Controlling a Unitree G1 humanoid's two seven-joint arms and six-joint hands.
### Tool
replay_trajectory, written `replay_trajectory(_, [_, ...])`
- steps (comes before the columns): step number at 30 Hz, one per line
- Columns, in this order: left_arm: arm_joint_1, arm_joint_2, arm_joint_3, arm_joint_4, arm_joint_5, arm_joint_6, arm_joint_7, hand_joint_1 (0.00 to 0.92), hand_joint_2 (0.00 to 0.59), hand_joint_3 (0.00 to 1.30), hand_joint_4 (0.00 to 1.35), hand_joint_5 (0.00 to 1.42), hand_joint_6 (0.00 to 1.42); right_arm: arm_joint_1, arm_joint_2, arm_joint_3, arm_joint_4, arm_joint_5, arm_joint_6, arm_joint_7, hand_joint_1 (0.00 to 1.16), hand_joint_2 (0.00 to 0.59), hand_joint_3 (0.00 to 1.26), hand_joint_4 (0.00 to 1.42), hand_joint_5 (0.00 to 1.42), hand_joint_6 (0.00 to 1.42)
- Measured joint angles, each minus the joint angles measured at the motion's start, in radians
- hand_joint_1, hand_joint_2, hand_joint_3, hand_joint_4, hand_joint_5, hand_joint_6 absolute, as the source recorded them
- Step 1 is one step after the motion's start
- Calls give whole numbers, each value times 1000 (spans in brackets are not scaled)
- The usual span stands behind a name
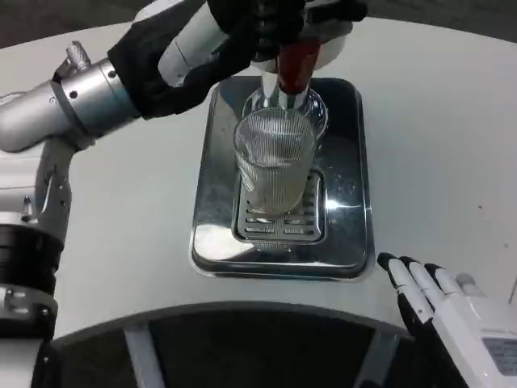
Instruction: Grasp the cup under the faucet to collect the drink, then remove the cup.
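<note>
The left hand reaches in from the left across the white surface and sits at the top of the faucet, its dark fingers spread open at the red handle. Just below that hand, the ribbed clear cup stands upright under the faucet on the slotted grate of the steel drip tray, with pale liquid in its lower part. Well to the right and nearer the robot, the right hand hovers above the surface's edge, fingers straight, side by side, holding nothing, well apart from the cup.
</note>
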Motion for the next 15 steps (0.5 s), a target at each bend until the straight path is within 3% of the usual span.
replay_trajectory(9, [-57,16,-16,87,42,-116,-43,0,19,56,0,120,61,6,0,3,0,0,0,-3,768,316,0,0,0,0])
replay_trajectory(15, [-57,29,-32,94,82,-262,-65,0,20,56,0,120,55,5,0,5,0,2,0,-3,769,316,0,0,0,0])
